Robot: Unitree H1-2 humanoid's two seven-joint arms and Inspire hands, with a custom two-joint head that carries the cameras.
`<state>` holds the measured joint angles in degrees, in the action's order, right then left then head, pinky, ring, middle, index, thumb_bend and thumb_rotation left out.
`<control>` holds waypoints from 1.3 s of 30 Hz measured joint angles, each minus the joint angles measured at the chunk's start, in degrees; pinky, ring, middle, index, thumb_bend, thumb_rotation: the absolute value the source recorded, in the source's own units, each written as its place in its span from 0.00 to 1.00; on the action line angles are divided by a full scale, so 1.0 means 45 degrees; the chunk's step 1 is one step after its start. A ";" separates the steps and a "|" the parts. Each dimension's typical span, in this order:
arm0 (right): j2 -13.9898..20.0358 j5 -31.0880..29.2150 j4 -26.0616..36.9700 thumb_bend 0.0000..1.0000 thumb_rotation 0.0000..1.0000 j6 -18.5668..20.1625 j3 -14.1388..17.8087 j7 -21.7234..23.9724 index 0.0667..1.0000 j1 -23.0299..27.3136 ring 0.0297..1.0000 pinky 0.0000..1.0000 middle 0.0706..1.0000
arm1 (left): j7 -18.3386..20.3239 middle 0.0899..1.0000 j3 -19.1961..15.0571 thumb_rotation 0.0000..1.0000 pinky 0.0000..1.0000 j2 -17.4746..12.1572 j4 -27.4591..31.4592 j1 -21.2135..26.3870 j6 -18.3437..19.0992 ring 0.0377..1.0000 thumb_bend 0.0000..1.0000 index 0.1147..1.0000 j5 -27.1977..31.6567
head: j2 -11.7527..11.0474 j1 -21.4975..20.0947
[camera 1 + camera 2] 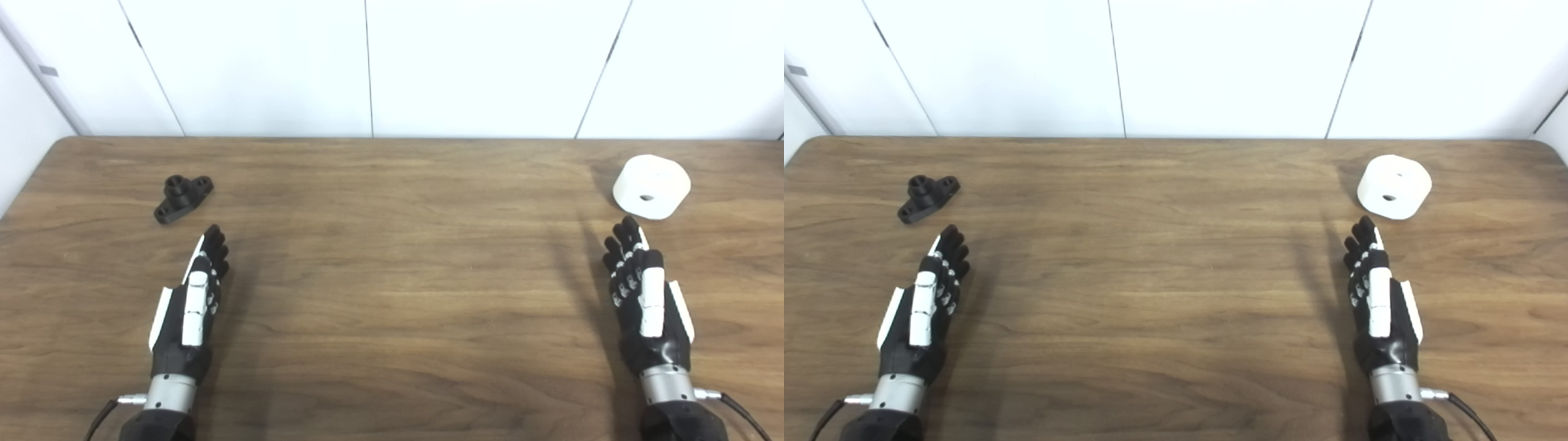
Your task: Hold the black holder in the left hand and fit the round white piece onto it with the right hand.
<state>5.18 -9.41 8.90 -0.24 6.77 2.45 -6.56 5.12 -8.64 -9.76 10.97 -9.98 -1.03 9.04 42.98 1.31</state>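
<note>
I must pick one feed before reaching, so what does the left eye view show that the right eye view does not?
Only the left eye view shows a small grey plate high on the left wall strip, clear of the frame edge. Only the right eye view shows the wooden table's rounded far right corner and the wall beyond it. Both show the small black plastic holder far left, the round white piece with a centre hole far right, and the left robot hand and right robot hand, open and holding nothing.
</note>
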 measured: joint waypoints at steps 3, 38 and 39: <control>0.0002 0.0022 0.0000 0.58 1.00 -0.0006 0.0002 0.0000 0.98 -0.0005 0.98 1.00 0.99 | -0.0006 1.00 0.0009 1.00 1.00 0.0001 0.0050 -0.0018 0.0012 1.00 0.50 1.00 -0.0012 | -0.0136 0.0429; 0.0701 -0.0648 -0.0797 0.51 1.00 -0.1330 0.0176 0.0717 1.00 0.0213 0.99 1.00 1.00 | -0.0216 1.00 0.0511 1.00 1.00 0.0463 -0.0549 -0.0125 -0.1581 1.00 0.38 1.00 -0.1581 | -0.3360 0.3400; 0.0708 -0.0646 -0.0802 0.52 1.00 -0.1330 0.0179 0.0717 1.00 0.0217 0.99 1.00 1.00 | -0.0217 1.00 0.0511 1.00 1.00 0.0466 -0.0558 -0.0119 -0.1581 1.00 0.38 1.00 -0.1589 | -0.3360 0.3400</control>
<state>8.36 -12.32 5.29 -6.22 7.57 5.68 -5.58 4.14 -6.35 -7.66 8.47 -10.51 -8.15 1.89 27.86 16.61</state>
